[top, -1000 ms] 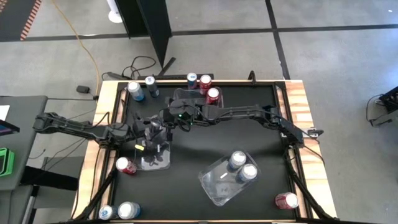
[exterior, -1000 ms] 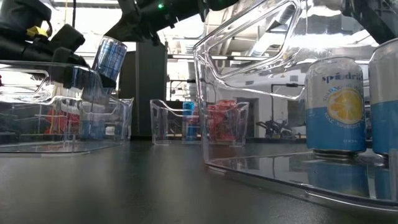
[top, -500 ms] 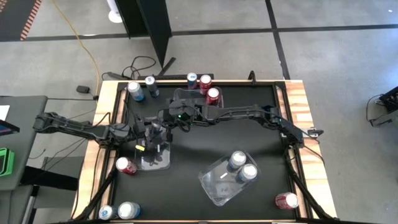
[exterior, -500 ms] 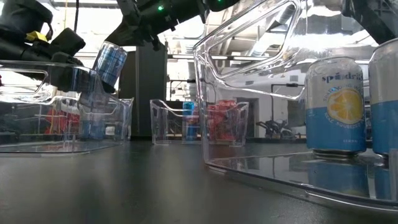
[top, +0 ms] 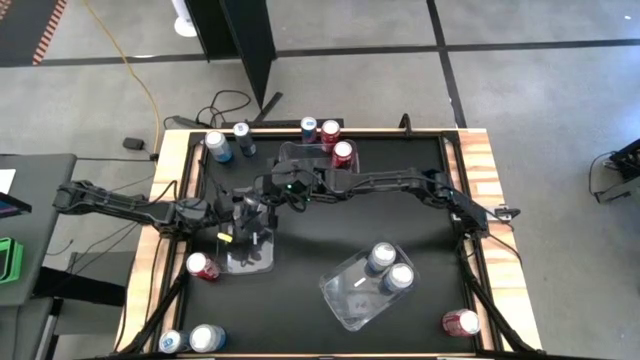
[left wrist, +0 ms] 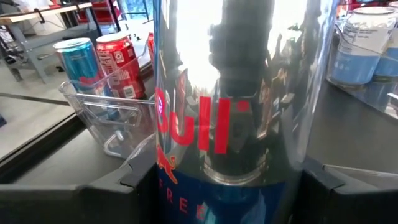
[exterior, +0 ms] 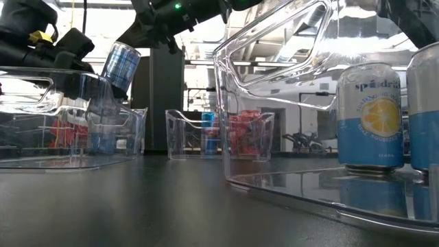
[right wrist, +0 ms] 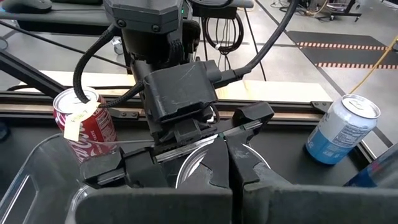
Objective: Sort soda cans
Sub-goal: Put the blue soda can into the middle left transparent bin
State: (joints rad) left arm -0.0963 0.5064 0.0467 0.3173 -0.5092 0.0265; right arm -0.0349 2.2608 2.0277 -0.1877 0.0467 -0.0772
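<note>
Left gripper [top: 250,222]: your grip clamps a dark blue can [left wrist: 227,118].
Held tilted above clear bin [top: 250,258]; right gripper [top: 262,190] clenched, empty.

The left arm is stretched in from the left edge of the table toward the middle. Its wrist is bent downward, and the left gripper [top: 250,222] is held a little left of the table's centre. A can is gripped between its two fingers.

The right arm is reached all the way across from the right edge. The right gripper [top: 268,190] is held just behind the left one, near it. Its two fingers [right wrist: 233,163] are pressed tightly together, with nothing between them.
</note>
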